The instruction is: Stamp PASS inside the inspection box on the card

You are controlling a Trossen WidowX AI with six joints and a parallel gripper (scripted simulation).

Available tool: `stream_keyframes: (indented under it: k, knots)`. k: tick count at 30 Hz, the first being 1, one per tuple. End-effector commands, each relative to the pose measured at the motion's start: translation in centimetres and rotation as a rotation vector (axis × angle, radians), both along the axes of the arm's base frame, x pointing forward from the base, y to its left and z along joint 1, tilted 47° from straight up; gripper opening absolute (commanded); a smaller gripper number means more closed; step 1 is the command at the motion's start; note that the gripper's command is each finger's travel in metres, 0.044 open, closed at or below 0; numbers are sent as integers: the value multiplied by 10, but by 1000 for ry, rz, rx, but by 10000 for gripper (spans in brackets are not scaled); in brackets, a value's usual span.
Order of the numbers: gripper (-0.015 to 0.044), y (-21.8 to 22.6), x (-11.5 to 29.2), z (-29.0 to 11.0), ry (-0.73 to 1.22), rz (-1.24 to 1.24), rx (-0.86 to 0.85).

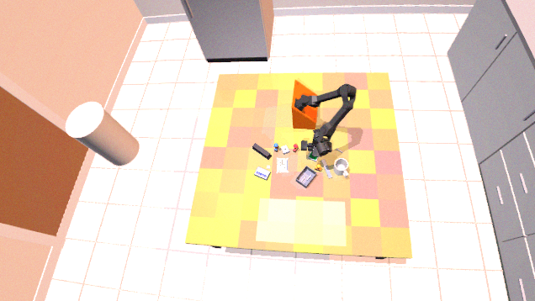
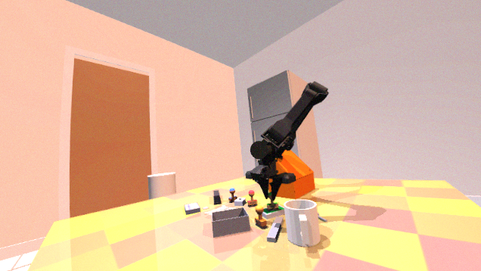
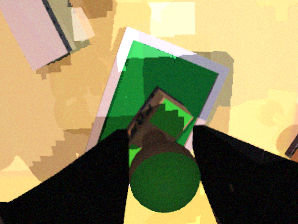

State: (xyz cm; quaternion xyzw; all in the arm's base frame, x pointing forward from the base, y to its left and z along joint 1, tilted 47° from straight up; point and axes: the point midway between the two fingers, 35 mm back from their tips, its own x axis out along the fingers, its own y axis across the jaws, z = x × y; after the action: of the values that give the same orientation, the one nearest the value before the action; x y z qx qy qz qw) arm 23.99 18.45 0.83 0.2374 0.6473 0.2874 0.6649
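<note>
My gripper [image 3: 160, 137] [image 2: 271, 196] [image 1: 313, 152] is shut on the PASS stamp [image 3: 164, 177] [image 2: 271, 205], which has a green round knob and a brown body. The stamp stands upright over the green ink pad [image 3: 193, 83] [image 2: 276, 212] [image 1: 311, 158], which has a white rim. Its base is on the pad or just above it; I cannot tell which. The white card [image 1: 282, 165] lies flat to the left of the pad, between the other stamps and the grey tray.
A white mug [image 1: 341, 167] [image 2: 301, 227] stands right of the pad. Near it are a grey tray [image 1: 306, 176] [image 2: 230, 222], a yellow-knobbed stamp [image 2: 259, 216], a red-knobbed stamp [image 1: 295, 147] [image 2: 252, 197] and a blue-knobbed stamp [image 1: 276, 146] [image 2: 231, 194]. An orange box [image 1: 304, 107] stands behind.
</note>
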Motion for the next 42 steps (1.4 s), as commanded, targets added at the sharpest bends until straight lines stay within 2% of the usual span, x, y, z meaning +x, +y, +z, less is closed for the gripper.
stream_keyframes:
  k: [1,42]
  knots:
    - [0,-1,0,0,-1,3,-3]
    - [0,-36,1,33,-2,3,-6]
